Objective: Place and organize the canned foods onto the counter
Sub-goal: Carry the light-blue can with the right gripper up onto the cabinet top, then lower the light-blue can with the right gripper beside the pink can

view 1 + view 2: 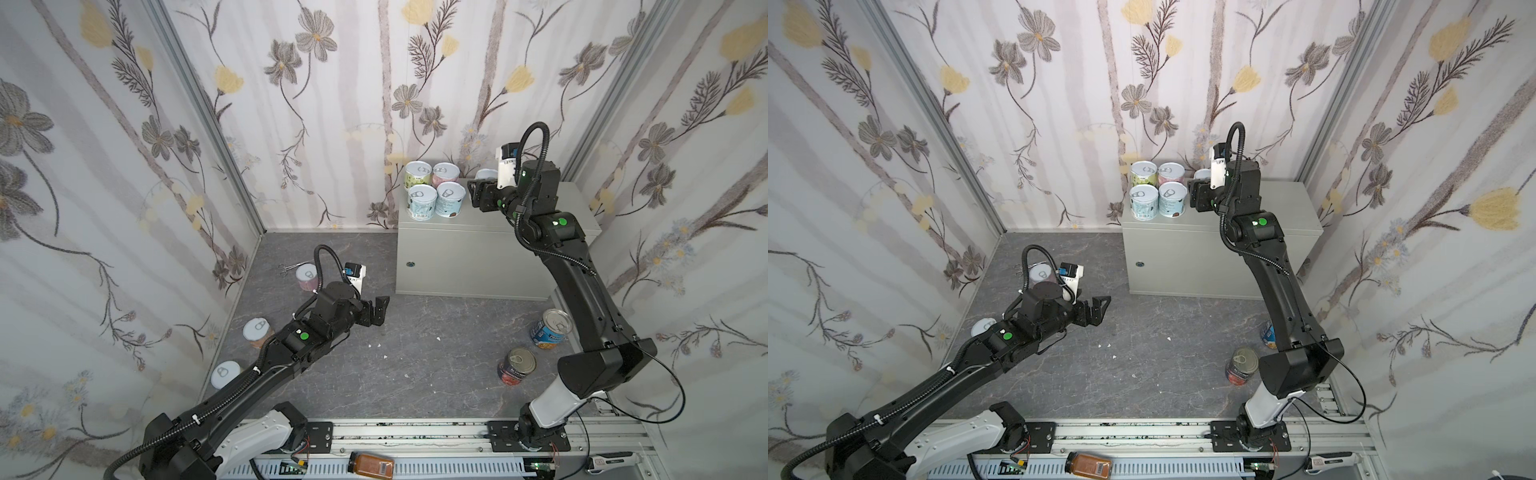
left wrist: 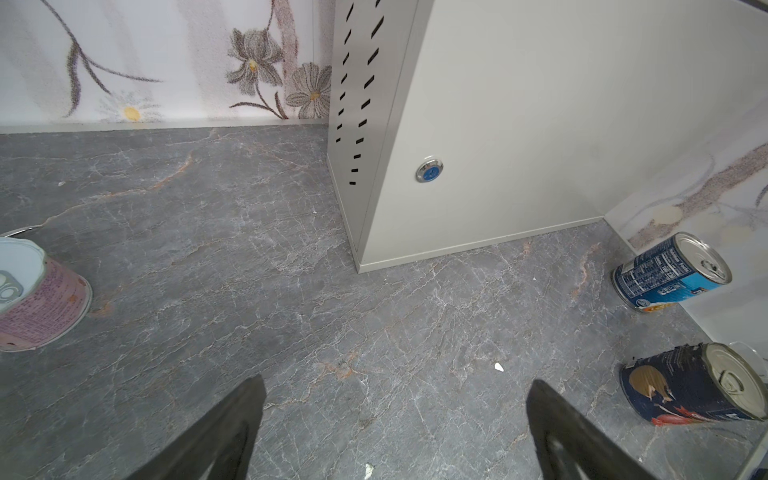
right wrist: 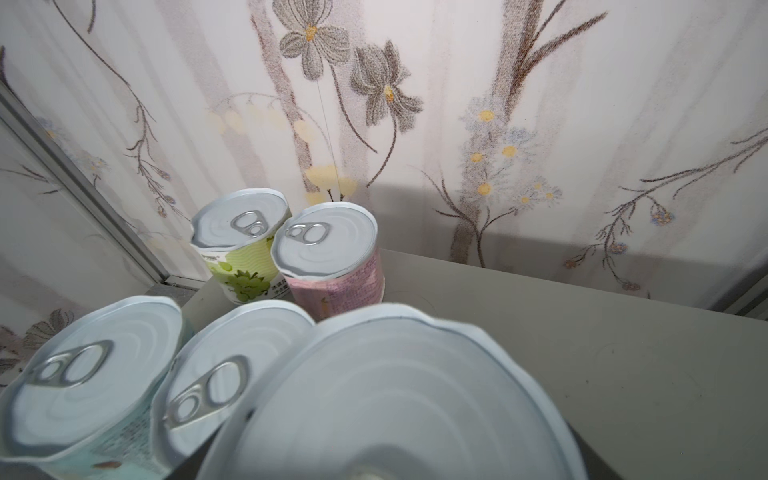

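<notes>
- In both top views the tabletop point(image 1: 465, 222) point(image 1: 1287, 208) carries a square block of four sealed short tins at its far left corner. The green-labelled can point(image 1: 418, 178) and pink-labelled can point(image 1: 445, 174) stand behind, the left pale-blue can point(image 1: 422, 202) and right pale-blue can point(image 1: 450, 199) in front.
- The right end effector point(image 1: 477, 187) point(image 1: 1196, 189) pinches a fifth short can point(image 1: 484, 173) over the tabletop, just right of that block.
- On the floor point(image 1: 415, 332), a far floor can point(image 1: 306, 277), a middle floor can point(image 1: 257, 332) and a near floor can point(image 1: 225, 373) stand along the left. The blue tall can point(image 1: 550, 328) and dark tomato can point(image 1: 517, 365) stand near right.
- The left end effector point(image 1: 376, 309) point(image 1: 1096, 309) hangs spread wide above the floor.
- An amber jar point(image 1: 371, 462) with brown contents lies on its side on the near rail.
- In the left wrist view, the left end effector's point(image 2: 397, 380) spread fingers point(image 2: 232, 424) frame bare floor, apart from the far floor can point(image 2: 41, 307), blue tall can point(image 2: 669, 272) and dark tomato can point(image 2: 698, 386).
- In the right wrist view, the fifth short can's point(image 3: 395, 395) lid fills the foreground and hides the fingers. The block's pull-tab lids are all shut, so no contents show.
</notes>
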Controlling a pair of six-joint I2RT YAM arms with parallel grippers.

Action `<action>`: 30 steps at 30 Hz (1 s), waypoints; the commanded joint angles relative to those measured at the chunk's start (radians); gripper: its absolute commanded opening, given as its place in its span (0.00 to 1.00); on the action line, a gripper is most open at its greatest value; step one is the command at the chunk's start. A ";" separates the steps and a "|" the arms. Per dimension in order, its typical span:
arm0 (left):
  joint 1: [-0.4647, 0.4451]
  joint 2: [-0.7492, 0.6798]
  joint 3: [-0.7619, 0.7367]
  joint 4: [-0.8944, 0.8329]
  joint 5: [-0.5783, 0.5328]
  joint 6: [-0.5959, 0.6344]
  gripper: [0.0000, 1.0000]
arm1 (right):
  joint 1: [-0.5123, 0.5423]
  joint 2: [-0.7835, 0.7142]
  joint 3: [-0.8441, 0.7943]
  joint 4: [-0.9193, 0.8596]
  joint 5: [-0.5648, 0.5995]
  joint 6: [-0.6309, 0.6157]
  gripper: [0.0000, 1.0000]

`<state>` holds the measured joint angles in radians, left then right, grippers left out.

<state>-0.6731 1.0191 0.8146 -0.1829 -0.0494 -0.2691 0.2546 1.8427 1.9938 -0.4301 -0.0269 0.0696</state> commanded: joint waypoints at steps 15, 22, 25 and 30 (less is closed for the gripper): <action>0.009 0.030 -0.005 0.028 -0.020 0.013 1.00 | -0.075 0.235 0.176 0.169 -0.029 0.017 0.59; 0.014 0.032 -0.012 0.028 -0.024 0.014 1.00 | -0.107 0.313 0.234 0.206 -0.053 0.044 0.59; 0.016 0.035 -0.010 0.028 -0.025 0.014 1.00 | -0.109 0.326 0.234 0.219 -0.061 0.041 0.59; 0.018 0.045 -0.006 0.028 -0.023 0.012 1.00 | -0.109 0.343 0.234 0.223 -0.079 0.035 0.62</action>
<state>-0.6590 1.0595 0.8051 -0.1776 -0.0605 -0.2623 0.1471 2.1799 2.2143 -0.3080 -0.0807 0.1051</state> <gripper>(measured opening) 0.998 0.740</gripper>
